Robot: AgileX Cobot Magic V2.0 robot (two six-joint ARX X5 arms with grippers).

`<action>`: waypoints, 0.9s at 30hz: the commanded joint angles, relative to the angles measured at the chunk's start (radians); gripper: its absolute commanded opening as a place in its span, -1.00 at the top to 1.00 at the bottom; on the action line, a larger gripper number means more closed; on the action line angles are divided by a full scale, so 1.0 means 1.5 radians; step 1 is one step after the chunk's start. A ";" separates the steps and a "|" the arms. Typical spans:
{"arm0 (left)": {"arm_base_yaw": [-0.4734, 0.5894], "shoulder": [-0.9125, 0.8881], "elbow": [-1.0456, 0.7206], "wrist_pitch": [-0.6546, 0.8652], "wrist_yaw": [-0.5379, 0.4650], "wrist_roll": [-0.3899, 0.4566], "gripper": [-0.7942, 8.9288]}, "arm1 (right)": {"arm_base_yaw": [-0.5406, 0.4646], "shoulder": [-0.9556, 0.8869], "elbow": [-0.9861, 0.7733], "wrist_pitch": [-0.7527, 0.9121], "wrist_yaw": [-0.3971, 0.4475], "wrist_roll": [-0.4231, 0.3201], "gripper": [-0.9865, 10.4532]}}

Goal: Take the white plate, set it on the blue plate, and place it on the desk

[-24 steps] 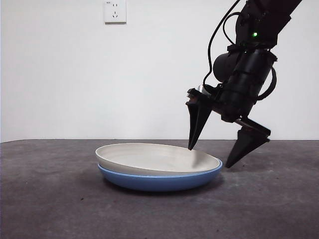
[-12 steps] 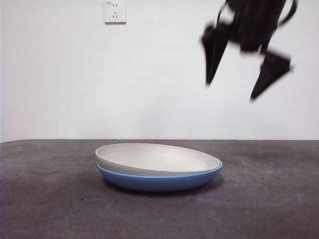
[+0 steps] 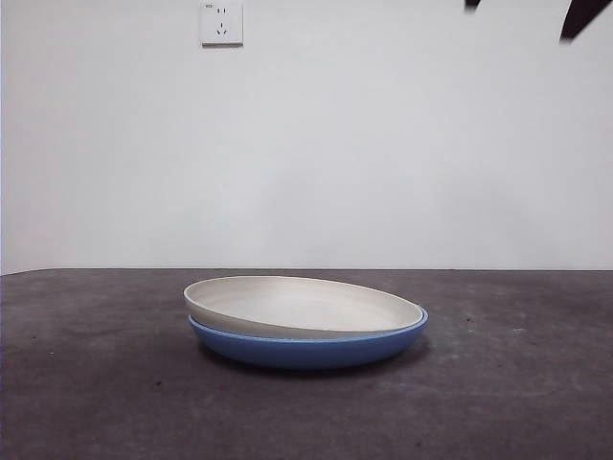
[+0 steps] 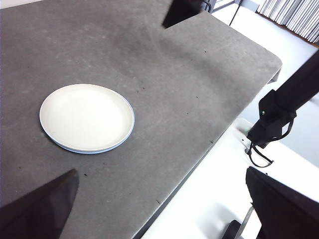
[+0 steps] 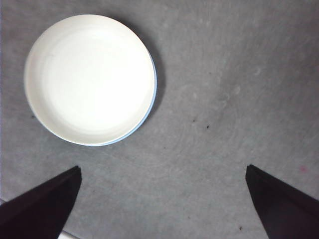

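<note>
— Two black tips are all that is showing of the right gripper [image 3: 522, 14] in the front view, cut off by the top edge, high above the white plate [image 3: 302, 305]. Most of the arm is sitting out of frame.

— And the blue plate [image 3: 306, 347]?

— Mostly hidden. The white plate is lying on top of it, so only a blue side band is showing from the front, and just a thin blue sliver [image 5: 153, 82] along one edge of the white plate [image 5: 88, 78] from the right wrist camera. The stack is resting on the desk [image 3: 96, 383], with the white plate sitting slightly off-centre on the blue one.

— What is differing from a second ago?

— Back then the gripper was reaching down right beside the white plate's rim, one tip almost touching it. Half a second ago it was blurring upward. Now it is hanging far above, and the plates are lying just as they were.

— Jaws?

— The right gripper [image 5: 162, 199] is standing wide open, holding nothing, well above the white plate. The left gripper [image 4: 164, 204] is also gaping wide and gripping nothing, off to the side of the white plate [image 4: 85, 117].
</note>
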 commanded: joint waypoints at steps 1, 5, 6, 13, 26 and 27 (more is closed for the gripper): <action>-0.003 0.004 0.007 0.007 -0.001 0.005 -0.38 | 0.028 -0.058 -0.033 -0.028 0.001 -0.008 -0.26; -0.003 0.004 0.007 0.007 -0.001 -0.012 -0.38 | 0.062 -0.183 -0.112 -0.028 0.000 0.012 -0.26; -0.003 0.004 0.007 0.007 -0.001 -0.018 -0.38 | 0.070 -0.217 -0.132 -0.028 0.000 0.020 -0.26; -0.003 0.004 0.007 0.007 -0.001 -0.039 -0.38 | 0.087 -0.435 -0.247 -0.024 0.001 0.069 -0.26; -0.003 0.004 0.006 0.001 -0.001 -0.040 -0.38 | 0.087 -0.621 -0.294 -0.023 0.000 0.102 -0.26; -0.003 0.004 0.006 0.000 -0.001 -0.040 -0.36 | 0.087 -0.621 -0.294 -0.023 0.000 0.102 -0.26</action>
